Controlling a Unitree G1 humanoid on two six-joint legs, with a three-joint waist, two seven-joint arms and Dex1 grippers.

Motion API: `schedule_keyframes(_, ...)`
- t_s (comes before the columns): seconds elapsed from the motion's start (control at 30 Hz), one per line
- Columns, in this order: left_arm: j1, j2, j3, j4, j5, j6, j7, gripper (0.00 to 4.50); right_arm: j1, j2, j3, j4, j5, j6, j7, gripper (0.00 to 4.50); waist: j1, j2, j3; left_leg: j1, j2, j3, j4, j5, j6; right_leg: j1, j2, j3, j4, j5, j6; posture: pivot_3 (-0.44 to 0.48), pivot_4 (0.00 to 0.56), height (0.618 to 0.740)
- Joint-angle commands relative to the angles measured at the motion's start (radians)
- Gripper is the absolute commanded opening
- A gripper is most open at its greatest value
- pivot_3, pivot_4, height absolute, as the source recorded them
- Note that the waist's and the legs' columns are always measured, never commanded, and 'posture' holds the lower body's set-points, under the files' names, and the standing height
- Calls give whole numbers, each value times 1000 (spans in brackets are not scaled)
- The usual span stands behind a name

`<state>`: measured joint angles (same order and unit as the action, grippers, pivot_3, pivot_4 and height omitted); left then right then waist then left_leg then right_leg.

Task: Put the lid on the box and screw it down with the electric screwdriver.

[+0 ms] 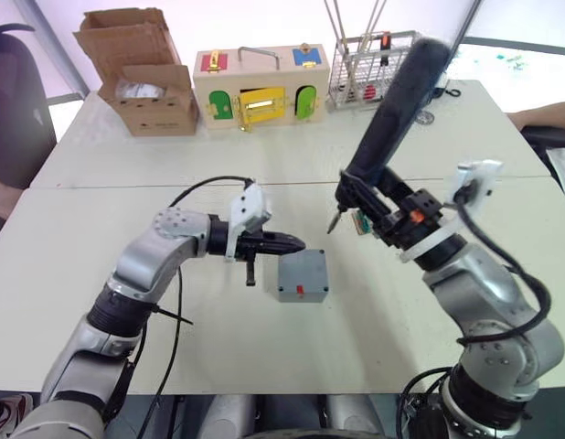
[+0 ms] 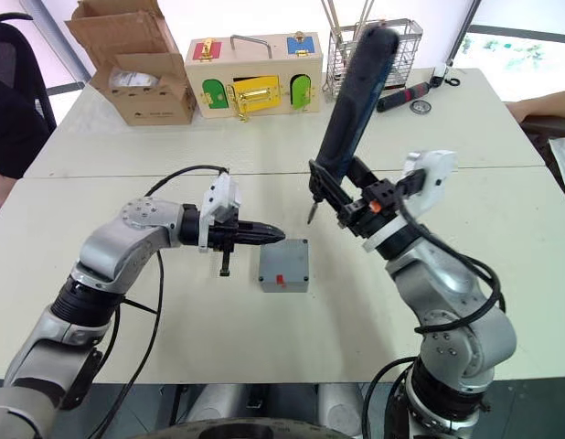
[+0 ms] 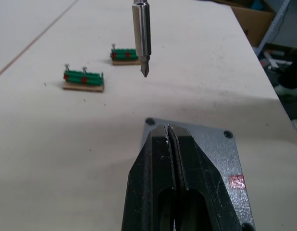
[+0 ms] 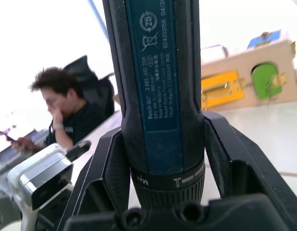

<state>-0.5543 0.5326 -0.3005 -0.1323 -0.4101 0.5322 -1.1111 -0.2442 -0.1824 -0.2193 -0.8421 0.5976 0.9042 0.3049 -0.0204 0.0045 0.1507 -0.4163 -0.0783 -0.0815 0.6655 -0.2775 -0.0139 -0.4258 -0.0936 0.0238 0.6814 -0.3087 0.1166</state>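
Table [image 1: 264,165], pale, two tops butted together; clutter (cardboard box [image 1: 141,73], wooden box with coloured doors [image 1: 261,89], wire rack [image 1: 369,69]) along the far edge, well apart from the work.

Electric screwdriver [image 1: 392,114]: gripped in the right claw [image 4: 163,159], fingers clamped on either side of the barrel near the collar. Long axis tilted, butt up and toward the far right, bit [image 3: 141,38] down toward the near left. Bit tip hangs in the air, not touching anything.

Box [image 1: 303,277]: sits near the centre of the near table, red mark on its near face. Lid [image 3: 206,144] appears already seated on top, flat side up, corner screw holes visible.

Left claw [image 1: 287,244]: fingers pressed together, nothing between them, tips just over the box's far-left edge; contact with the lid cannot be told.

Key relation: the box lies down, near and left of the bit tip. A far corner hole [image 3: 149,121] looks closest to the tip. Right arm holds the tool; left is nearer the box, placed to steady it. Judgement: the bit should come down onto that hole more nearly upright.
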Motion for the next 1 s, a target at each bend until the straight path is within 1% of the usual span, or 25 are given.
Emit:
schedule_keyframes(0.03,-1,12,-25,2,57,-64,-19,0,6,-20,61,-41,-23,-95,3,1858,3,0,0,0,0,0,0,0,0,0,0,0,0,0,0,0,150,740)
schedule_keyframes(0.2,17,7,-58,38,110,-124,-32,0,54,-63,118,-24,-72,-169,9,1858,7,0,0,0,0,0,1,0,0,1,0,0,0,0,0,0,150,740)
schedule_keyframes(0.37,20,-3,-60,45,127,-137,-32,0,101,-96,125,-7,-88,-215,11,1858,7,0,0,1,0,0,1,0,0,2,0,0,0,0,0,0,150,740)
schedule_keyframes(1.0,18,-16,-56,49,154,-147,-44,0,121,-104,194,44,-125,-297,-3,1858,7,0,0,2,0,0,1,0,0,4,0,0,0,0,0,0,150,740)
